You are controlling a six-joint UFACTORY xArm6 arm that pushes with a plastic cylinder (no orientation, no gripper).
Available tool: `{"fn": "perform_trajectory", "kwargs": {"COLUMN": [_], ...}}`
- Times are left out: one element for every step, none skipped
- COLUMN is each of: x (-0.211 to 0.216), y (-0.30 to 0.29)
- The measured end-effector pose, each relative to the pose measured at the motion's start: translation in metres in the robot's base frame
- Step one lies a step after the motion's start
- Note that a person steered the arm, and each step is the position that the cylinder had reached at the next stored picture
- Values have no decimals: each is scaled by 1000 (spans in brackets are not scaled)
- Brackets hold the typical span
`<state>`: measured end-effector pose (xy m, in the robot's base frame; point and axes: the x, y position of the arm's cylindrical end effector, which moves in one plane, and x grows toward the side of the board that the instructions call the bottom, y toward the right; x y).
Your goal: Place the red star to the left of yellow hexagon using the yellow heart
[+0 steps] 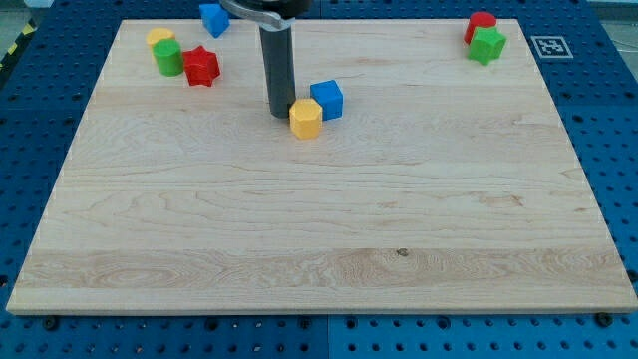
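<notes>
Rod with no pincer to open or close: my tip (278, 114) rests just left of the yellow hexagon (306, 119), far from the red star (201, 66) and yellow heart (159, 39) at the desk's (319, 229) top left, so no push is set up.

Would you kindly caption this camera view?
My tip rests just left of the yellow hexagon; the red star sits upper left.

A: Any readable text, labels, numbers?

B: None. No words, brand or digits on the wooden board (319, 229), and none on the blocks.

A: Signs at all?

B: One. A square black-and-white fiducial marker (546, 45) lies on the blue perforated table (608, 120), just beside the board's corner at the view's top right. Its pattern carries no letters.
</notes>
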<state>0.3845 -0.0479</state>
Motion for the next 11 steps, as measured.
{"fn": "perform_trajectory", "kwargs": {"x": [2, 2, -13, -58, -113, -157, -146, -104, -60, -36, -19], "y": [-30, -101, -159, -198, -208, -198, -155, -122, -108, -98, -93]}}
